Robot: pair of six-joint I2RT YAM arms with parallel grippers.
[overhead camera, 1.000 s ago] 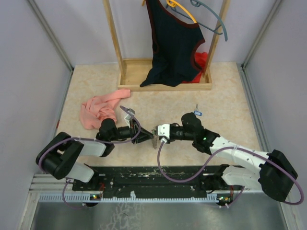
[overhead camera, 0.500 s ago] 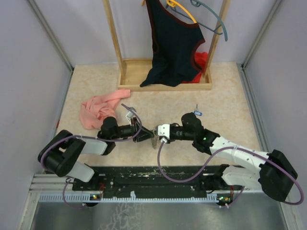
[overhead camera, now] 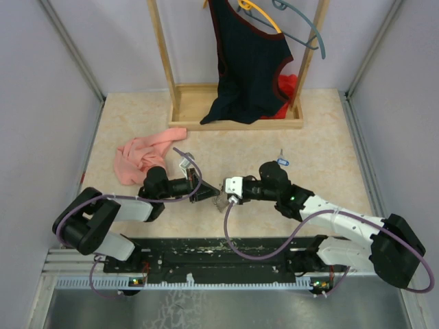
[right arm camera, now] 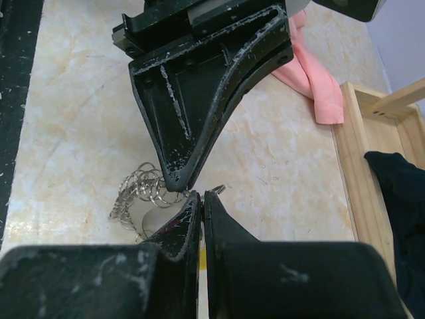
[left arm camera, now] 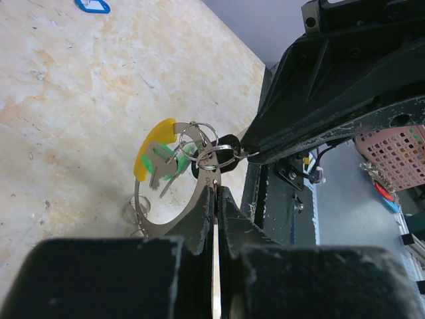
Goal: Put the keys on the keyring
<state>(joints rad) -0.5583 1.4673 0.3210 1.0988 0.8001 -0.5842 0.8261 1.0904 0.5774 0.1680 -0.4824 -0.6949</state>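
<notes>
Left wrist view: left claw [left arm camera: 214, 194], pressed shut, pinches the keyring [left arm camera: 156, 143] at its near edge. Right claw [left arm camera: 247, 151], shut too, points tip-first at the keyring's other side, touching the keys [left arm camera: 174, 159].

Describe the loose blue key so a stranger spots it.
From the wooden rack at the table's far edge, come toward the right arm. Beyond its wrist the blue key lies alone; the other keys cluster at the keyring.
</notes>
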